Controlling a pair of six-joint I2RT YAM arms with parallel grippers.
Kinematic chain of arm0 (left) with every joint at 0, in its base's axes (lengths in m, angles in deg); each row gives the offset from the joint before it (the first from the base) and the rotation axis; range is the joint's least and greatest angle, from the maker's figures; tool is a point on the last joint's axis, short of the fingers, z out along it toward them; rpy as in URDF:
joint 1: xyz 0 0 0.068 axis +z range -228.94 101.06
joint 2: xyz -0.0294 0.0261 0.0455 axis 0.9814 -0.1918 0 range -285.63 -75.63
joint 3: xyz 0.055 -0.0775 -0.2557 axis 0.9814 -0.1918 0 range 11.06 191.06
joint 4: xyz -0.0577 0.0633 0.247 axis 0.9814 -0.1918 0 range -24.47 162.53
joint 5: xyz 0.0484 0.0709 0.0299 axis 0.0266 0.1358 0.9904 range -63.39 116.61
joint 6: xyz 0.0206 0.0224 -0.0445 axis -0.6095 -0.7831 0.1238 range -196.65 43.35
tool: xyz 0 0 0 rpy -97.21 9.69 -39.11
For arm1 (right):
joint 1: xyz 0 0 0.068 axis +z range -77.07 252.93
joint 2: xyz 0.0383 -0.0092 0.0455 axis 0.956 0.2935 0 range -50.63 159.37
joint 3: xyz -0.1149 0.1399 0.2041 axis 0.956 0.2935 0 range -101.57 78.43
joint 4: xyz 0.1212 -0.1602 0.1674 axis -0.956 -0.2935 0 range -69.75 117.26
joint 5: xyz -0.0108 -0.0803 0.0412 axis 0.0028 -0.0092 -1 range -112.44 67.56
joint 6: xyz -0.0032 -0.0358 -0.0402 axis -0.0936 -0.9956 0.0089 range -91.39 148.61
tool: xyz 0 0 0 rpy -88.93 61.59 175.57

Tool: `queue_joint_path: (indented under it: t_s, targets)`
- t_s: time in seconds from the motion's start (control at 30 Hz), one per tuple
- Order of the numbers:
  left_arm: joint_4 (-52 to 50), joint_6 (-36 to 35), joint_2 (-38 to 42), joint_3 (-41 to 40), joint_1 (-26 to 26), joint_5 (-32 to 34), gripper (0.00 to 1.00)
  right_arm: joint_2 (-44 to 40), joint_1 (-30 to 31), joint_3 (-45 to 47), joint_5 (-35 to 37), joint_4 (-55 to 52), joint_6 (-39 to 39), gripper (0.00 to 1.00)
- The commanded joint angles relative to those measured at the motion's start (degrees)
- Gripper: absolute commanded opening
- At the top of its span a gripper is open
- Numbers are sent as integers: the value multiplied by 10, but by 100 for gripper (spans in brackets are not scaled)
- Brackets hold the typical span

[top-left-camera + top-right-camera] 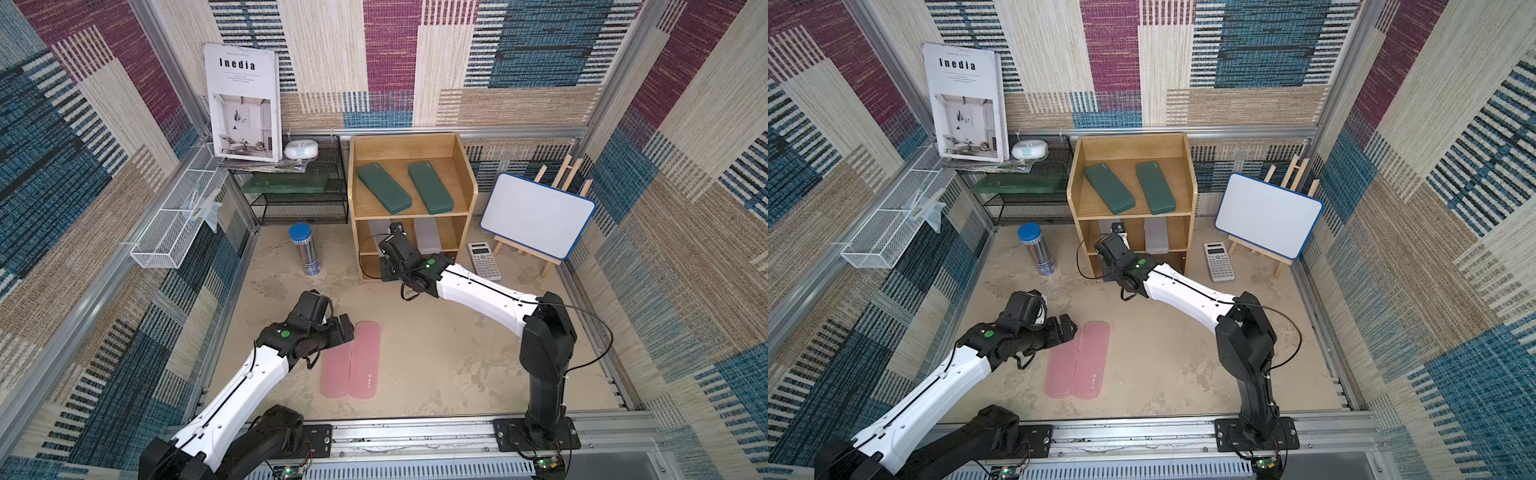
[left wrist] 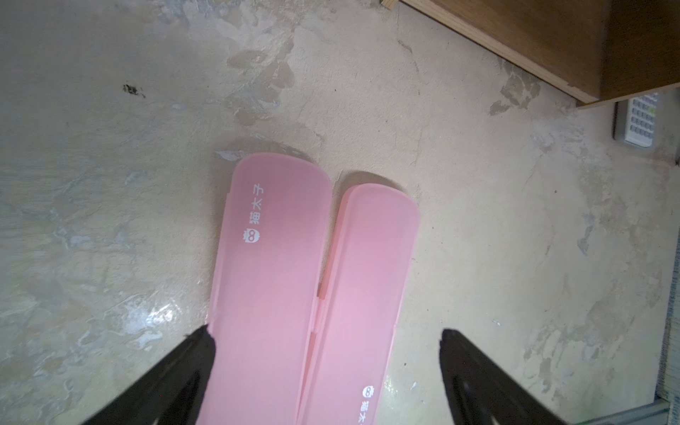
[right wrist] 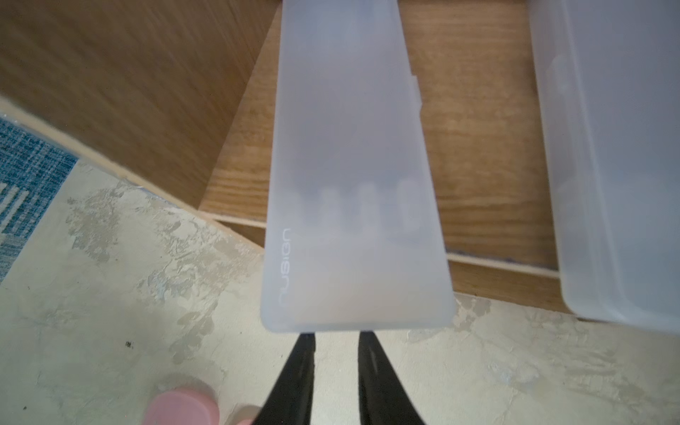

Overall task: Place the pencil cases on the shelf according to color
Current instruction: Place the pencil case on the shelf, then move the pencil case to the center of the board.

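Note:
Two pink pencil cases [image 1: 334,370] [image 1: 365,359] lie side by side on the floor. My left gripper [image 2: 326,333] is open over their ends, with one fingertip [image 2: 204,342] at the outer edge of one case [image 2: 272,265] and its mate apart from the other case [image 2: 368,279]. On the shelf [image 1: 467,174], two dark green cases [image 1: 384,188] [image 1: 430,188] lie on the top tier. Two frosted cases [image 3: 353,184] [image 3: 618,165] lie on the middle tier, overhanging its front. My right gripper [image 3: 336,335] is shut and empty, its tips at the near end of one frosted case.
A calculator [image 1: 484,259] and a whiteboard on an easel [image 1: 538,216] stand right of the shelf. A blue-lidded tube of pencils [image 1: 305,249] stands to its left. A black mesh rack [image 1: 299,195], a book [image 1: 243,104] and a white wire basket [image 1: 174,232] are at the back left.

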Motion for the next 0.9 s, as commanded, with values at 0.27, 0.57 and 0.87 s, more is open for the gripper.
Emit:
queue_joint_path:
  t_s: [0.27,0.57,0.87]
  targets:
    - [-1,13,-1,-3,-2,-46,99,67,-9,-101,11,25,-39,26]
    - [-24,48,-1,10,-96,-7,99,-28,1,0,-30,42,-33,40]
    - [-23,112,-40,-1,-204,52,99,-191,39,196,-39,70,-4,53]
